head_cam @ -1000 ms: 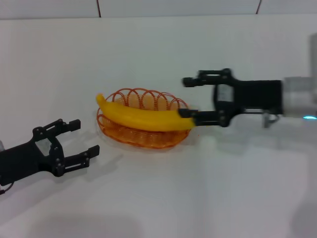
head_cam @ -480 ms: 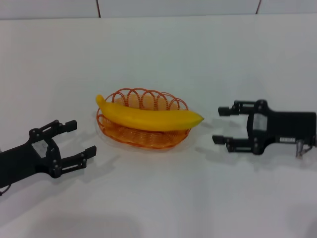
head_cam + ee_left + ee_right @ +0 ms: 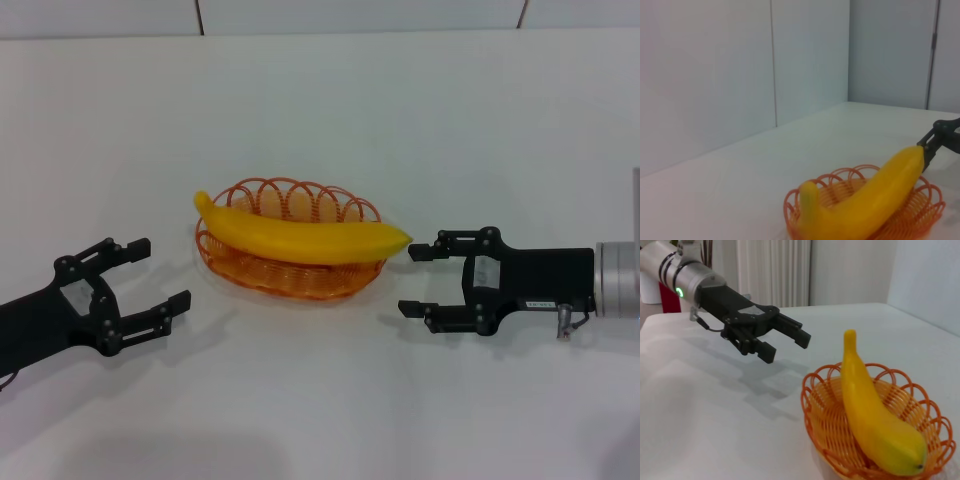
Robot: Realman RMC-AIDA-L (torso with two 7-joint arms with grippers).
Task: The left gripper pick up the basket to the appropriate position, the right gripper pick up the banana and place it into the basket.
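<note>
My left gripper [image 3: 148, 274] lies low at eight o'clock of the basket [image 3: 290, 270], jaws apart and holding nothing. The orange looped-wire basket sits mid-tabletop [image 3: 320, 400] with the smooth yellow banana [image 3: 300, 236] lying lengthwise across it, both tips overhanging the rim. At three o'clock my right gripper [image 3: 420, 278] reaches in level, jaws apart, just beside the banana's tip.

I see a smooth yellow banana [image 3: 871, 202] lying across the looped-wire orange basket [image 3: 920, 217] — a black gripper fingertip [image 3: 941, 137] just past its far end.
</note>
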